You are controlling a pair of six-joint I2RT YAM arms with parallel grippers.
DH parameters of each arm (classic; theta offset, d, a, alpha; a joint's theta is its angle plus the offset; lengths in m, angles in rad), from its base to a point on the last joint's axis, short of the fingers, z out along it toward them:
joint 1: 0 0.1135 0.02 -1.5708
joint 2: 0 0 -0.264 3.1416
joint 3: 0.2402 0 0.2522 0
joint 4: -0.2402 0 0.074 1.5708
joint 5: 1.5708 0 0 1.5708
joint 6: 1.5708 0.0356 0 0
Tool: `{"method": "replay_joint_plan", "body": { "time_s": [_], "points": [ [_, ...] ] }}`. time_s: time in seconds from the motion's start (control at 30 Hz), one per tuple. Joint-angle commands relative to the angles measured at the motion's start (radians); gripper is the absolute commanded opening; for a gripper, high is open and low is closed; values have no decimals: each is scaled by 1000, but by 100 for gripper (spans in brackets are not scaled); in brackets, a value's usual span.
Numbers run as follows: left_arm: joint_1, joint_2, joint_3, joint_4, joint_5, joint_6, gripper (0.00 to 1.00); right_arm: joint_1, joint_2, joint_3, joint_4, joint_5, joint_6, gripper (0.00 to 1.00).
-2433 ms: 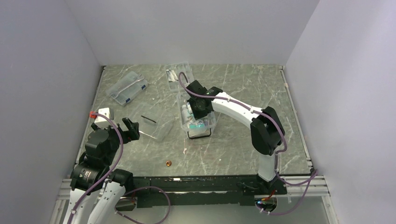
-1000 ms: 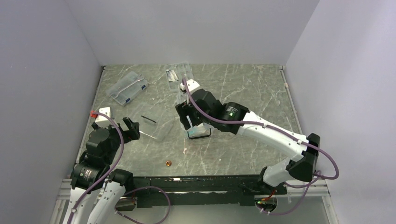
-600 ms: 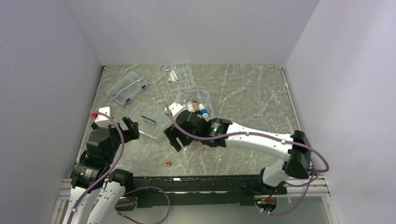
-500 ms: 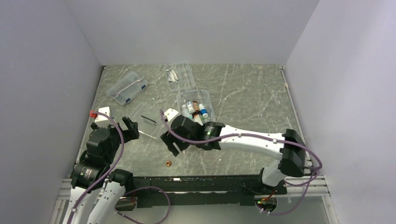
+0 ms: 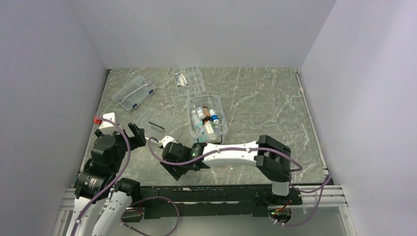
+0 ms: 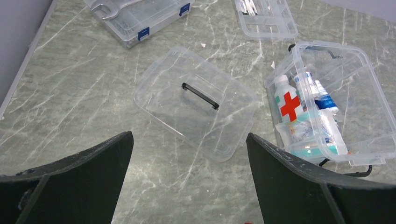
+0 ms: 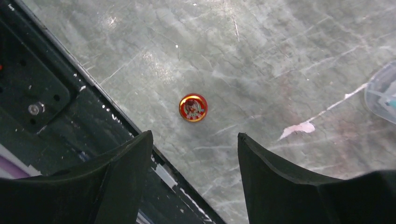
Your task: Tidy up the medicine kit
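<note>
Right gripper (image 7: 194, 137) hovers, jaws parted and empty, over a small red disc (image 7: 193, 108) near the front edge of the table (image 5: 265, 98); left gripper (image 6: 187, 137) gapes wide, holding nothing. Beyond, the medicine kit (image 6: 373, 116), a clear red-cross tub of bottles and packets, sits mid-table, its lid (image 6: 196, 100) lying beside it. Green marbled surface, pale grey walls (image 5: 206, 29).

Right arm (image 5: 231, 150) stretched leftward, right fingers (image 7: 122, 173) apart; left fingers (image 6: 86, 175) spread wide.
</note>
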Motion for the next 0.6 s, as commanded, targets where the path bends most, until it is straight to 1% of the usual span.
{"method": "replay_joint_plan", "body": {
  "time_s": [0.0,0.13,0.4,0.57],
  "points": [
    [1,-7,28,14,-23,-17,99,20,45,77,27,47,48,68],
    [1,-13,29,9,-40,-23,99,26,78,83,38,59,67,64],
    [1,-42,36,-21,-147,-61,99,29,129,91,38,77,94,57],
    [1,-52,37,-32,-181,-78,99,31,154,101,32,82,100,53]
  ]
}}
